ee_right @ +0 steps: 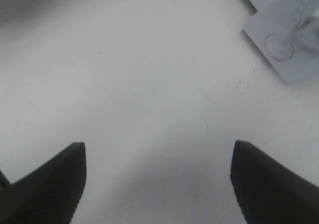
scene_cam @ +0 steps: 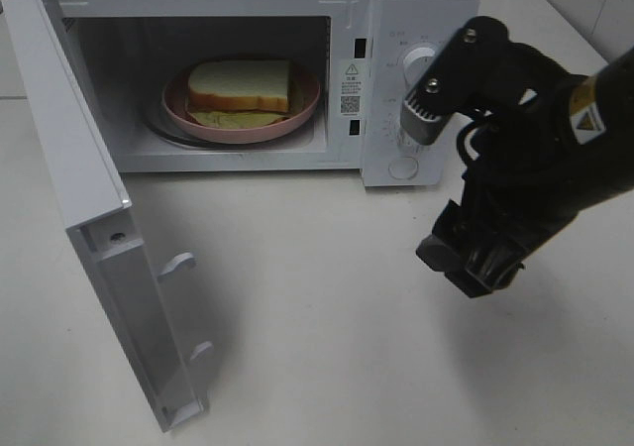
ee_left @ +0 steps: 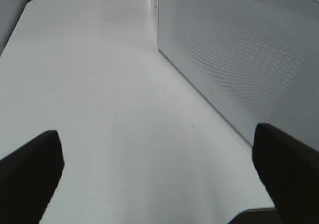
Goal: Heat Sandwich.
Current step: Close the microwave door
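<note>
The sandwich [scene_cam: 240, 87], pale bread over a yellow-green filling, lies on a round pink plate [scene_cam: 309, 103] inside the white microwave [scene_cam: 416, 10]. The microwave's door [scene_cam: 99, 228] hangs wide open to the left. My right gripper [scene_cam: 474, 268] hovers over the table in front of the control panel, open and empty; in the right wrist view its gripper [ee_right: 158, 184] frames bare tabletop, with the panel's lower corner [ee_right: 289, 40] at the edge. My left gripper [ee_left: 159, 174] is open and empty beside the microwave's perforated door; the high view does not show it.
The open door juts far forward over the left part of the white table [scene_cam: 317, 317]. Two knobs [scene_cam: 421, 59] sit on the control panel, partly behind my right arm. A tiled wall [scene_cam: 594, 0] stands at the back right.
</note>
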Action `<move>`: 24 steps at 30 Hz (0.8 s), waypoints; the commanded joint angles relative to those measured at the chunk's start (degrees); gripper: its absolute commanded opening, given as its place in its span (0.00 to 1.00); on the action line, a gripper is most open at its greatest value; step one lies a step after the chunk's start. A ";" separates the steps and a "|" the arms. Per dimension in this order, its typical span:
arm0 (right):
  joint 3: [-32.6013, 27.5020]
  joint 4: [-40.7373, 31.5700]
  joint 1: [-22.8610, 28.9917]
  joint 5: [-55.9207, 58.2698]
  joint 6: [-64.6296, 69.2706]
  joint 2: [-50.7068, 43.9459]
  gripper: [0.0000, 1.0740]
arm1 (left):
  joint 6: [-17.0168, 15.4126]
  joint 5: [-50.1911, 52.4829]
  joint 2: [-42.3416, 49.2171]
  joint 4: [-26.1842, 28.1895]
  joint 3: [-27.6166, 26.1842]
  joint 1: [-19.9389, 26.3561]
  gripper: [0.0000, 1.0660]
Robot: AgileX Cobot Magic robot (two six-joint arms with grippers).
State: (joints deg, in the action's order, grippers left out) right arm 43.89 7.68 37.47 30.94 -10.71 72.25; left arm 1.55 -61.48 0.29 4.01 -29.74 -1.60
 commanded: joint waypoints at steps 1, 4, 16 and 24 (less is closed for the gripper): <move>-1.95 -0.17 -0.06 3.90 5.10 -4.01 0.71 | -0.06 0.17 0.92 -0.17 0.11 0.29 0.92; -3.44 -0.17 -0.06 9.34 8.42 -8.48 0.71 | -0.06 0.17 0.92 -0.17 0.11 0.29 0.92; -3.72 -0.80 -0.06 23.43 12.32 -22.98 0.71 | -0.06 0.17 0.92 -0.17 0.11 0.29 0.92; -3.72 -1.49 -0.06 34.21 13.64 -31.46 0.71 | -0.06 0.17 0.92 -0.17 0.11 0.29 0.92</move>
State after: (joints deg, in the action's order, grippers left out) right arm 40.28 6.30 37.47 62.74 2.18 42.28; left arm 1.55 -61.48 0.29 4.01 -29.74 -1.60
